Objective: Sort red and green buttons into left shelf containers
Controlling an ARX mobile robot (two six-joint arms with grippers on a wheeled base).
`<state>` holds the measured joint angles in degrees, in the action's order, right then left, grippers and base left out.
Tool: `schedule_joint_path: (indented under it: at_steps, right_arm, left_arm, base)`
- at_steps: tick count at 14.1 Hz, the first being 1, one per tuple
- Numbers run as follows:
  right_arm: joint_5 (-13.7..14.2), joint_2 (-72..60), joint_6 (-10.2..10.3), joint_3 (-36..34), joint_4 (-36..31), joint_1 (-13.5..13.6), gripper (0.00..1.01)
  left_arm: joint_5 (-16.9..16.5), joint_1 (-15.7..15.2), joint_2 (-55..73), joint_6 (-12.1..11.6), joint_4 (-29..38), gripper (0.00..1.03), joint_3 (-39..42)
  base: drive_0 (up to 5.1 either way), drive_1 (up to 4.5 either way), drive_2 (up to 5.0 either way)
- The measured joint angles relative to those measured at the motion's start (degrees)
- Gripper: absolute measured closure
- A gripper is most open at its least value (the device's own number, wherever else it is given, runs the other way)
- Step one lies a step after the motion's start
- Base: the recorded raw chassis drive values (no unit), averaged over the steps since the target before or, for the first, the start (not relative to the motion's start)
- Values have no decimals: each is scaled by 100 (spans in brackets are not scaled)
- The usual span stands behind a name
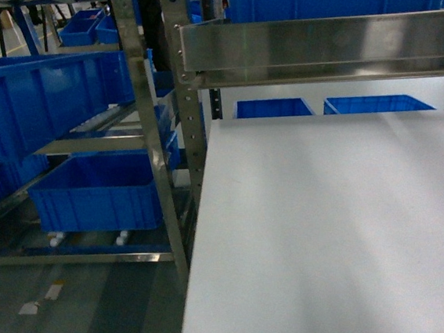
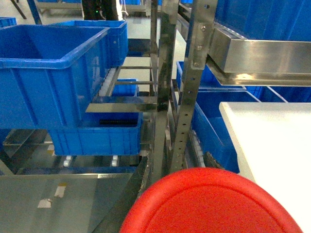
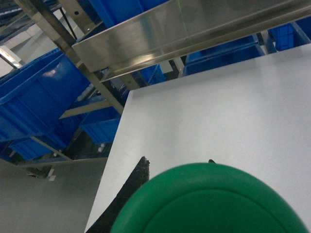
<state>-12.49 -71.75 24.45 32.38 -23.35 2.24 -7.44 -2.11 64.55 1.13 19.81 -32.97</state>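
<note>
Red button fills left pincer view.

A green button cap fills the bottom edge, close to the lens, with a dark pincer finger at its left. Beneath lies the white bench. Blue bins sit in the steel shelf at left.

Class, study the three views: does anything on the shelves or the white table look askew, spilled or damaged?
Nothing stands out. The blue bins sit squarely on the metal shelving and the white table shows no spill. The red cap and green cap only fill the wrist views.
</note>
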Motion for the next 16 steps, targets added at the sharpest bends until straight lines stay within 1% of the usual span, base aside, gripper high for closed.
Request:
schedule_joint_path:
  at_steps: [16]
  right_arm:
    - [0, -13, 0, 0, 13, 0, 74]
  left_arm:
    - [-4, -9, 11, 0, -4, 76, 0]
  base:
    - [-494, 242, 242]
